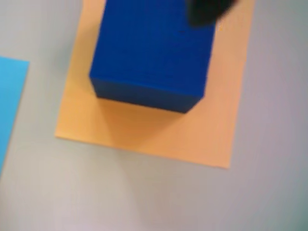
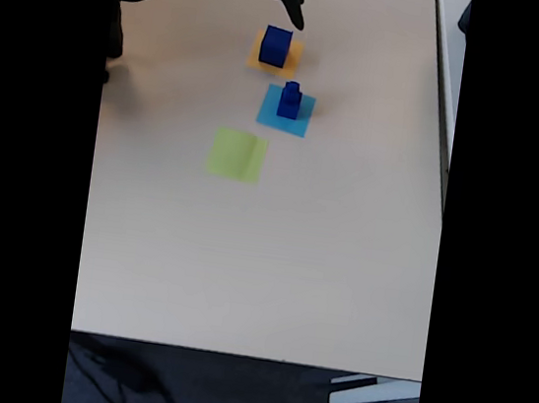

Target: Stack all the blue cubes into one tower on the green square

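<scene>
The black two-finger gripper (image 2: pixel 296 18), jaw state unclear, hangs just beyond the large solid dark-blue cube (image 2: pixel 275 45) on the flat orange paper square (image 1: pixel 159 130).

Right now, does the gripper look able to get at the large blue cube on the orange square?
Probably yes: the gripper hangs just beyond the large blue cube, nothing between them, and the cube's top is bare.

No readable text, labels, brands, numbers or signs anywhere, in either view. Blank faces on the cubes (image 2: pixel 275 45), plain coloured squares (image 2: pixel 237 155), bare surface (image 2: pixel 262 260).
</scene>
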Controlling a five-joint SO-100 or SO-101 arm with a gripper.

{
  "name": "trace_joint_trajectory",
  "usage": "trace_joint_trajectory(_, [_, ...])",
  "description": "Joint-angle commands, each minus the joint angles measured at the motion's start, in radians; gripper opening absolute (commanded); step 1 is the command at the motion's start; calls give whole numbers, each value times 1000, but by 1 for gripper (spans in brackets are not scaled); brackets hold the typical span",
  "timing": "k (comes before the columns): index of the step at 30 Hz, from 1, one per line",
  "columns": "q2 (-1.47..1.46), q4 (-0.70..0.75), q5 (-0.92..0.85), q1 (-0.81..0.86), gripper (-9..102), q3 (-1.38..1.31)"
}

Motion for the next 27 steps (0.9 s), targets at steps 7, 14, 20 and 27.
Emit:
trace_joint_trajectory(7, [-110,9,11,-15,26,-123])
trace_joint_trajectory(14, [-184,37,124,-35,39,-156])
trace_joint_trajectory(20, [-242,95,221,-72,43,-225])
trace_joint_trajectory(27, [-316,120,301,-101,41,-268])
